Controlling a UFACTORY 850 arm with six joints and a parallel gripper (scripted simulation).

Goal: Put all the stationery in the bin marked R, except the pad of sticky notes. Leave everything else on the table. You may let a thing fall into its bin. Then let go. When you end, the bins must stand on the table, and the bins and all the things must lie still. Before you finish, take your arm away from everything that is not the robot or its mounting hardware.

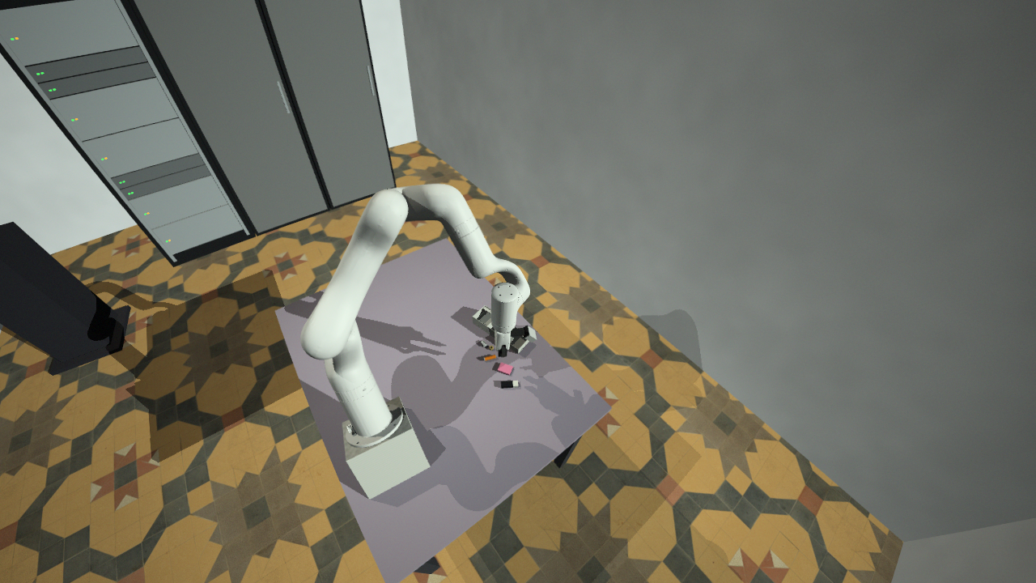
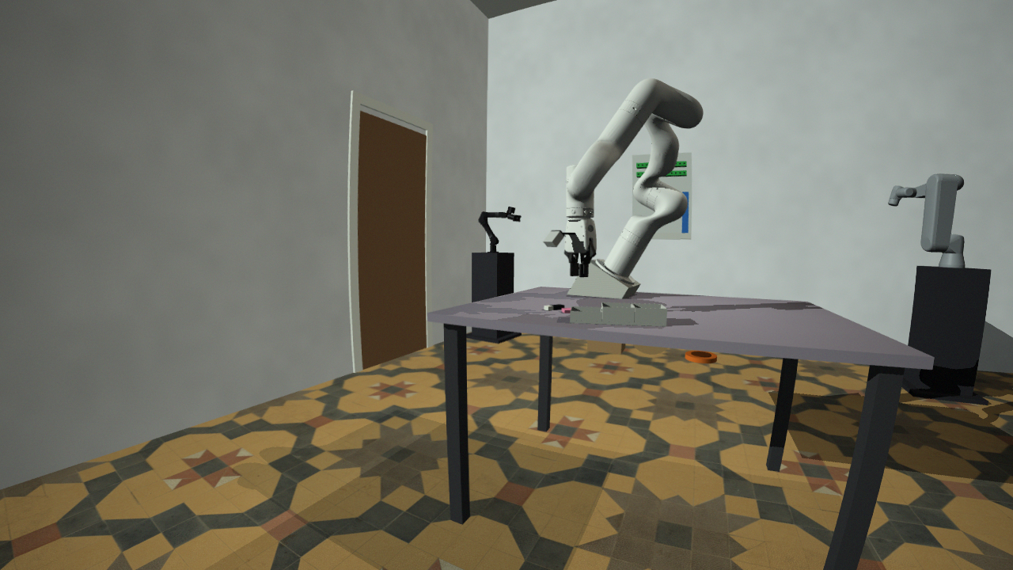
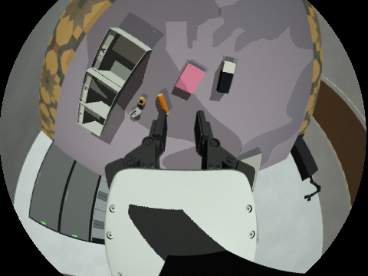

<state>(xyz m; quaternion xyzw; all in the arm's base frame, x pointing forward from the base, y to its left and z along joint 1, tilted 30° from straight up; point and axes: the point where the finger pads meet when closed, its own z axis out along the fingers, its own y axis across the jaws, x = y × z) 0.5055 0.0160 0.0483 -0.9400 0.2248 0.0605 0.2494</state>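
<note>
The tool (image 3: 180, 125) hangs above the table (image 3: 256, 11) with its two dark fingers partly spread and nothing between them. In the wrist view the gap between the fingertips shows only the bare table top. Just past the left fingertip lies a small orange item (image 3: 162, 103), short and stick-like, resting flat on the table. Beside it, toward the bins, sit two tiny pieces: a small yellowish one with a dark centre (image 3: 141, 103) and a small grey one (image 3: 135, 113); what they are is too small to tell. Beyond the fingertips lies the pink pad of sticky notes (image 3: 189, 78), flat on the table, and next to it, apart, a black-and-white block (image 3: 227, 75).

To the left in the wrist view stands a row of three grey open bins (image 3: 116, 57), joined side by side; their letters cannot be read. From the exterior view the tool (image 2: 580, 269) is well above the table (image 2: 779, 325), behind the left end of the bin row (image 2: 616, 313). From the top, the wrist covers part of the bins (image 1: 481, 317), with the small items strung out on the table toward its edge.
</note>
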